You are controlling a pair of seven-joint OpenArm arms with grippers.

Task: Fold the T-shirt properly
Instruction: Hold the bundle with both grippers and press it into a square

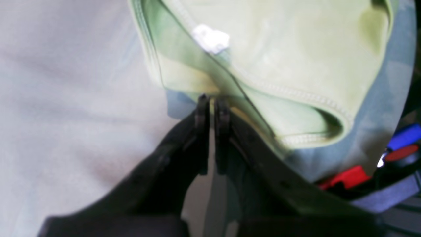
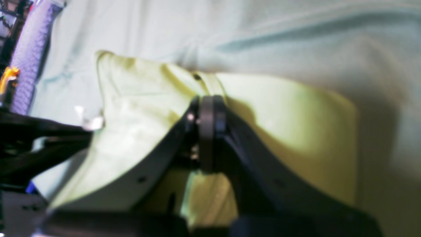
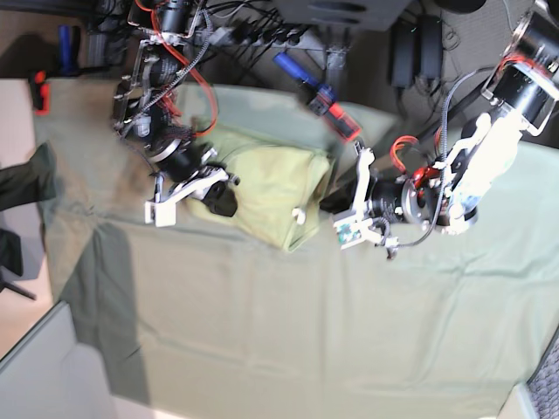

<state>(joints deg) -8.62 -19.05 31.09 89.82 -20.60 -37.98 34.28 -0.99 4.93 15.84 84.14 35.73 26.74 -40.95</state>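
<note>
The pale yellow-green T-shirt [image 3: 271, 185] lies bunched in a folded bundle on the dull grey-green table cloth [image 3: 262, 332], between my two grippers. My left gripper [image 1: 212, 98] is at the shirt's right edge in the base view [image 3: 330, 202]. Its jaws are nearly together, pinching a hem of the T-shirt [image 1: 296, 59], near a white label [image 1: 210, 39]. My right gripper [image 2: 209, 100] is at the shirt's left side in the base view [image 3: 220, 199]. Its jaws are closed on a fold of the T-shirt [image 2: 138, 108]. Both wrist views are blurred.
Cables and power strips [image 3: 262, 35] lie behind the table's far edge. A blue and red tool [image 3: 319, 96] rests at the back, near the shirt. A dark object [image 3: 22, 179] is at the table's left edge. The cloth is wrinkled near the shirt.
</note>
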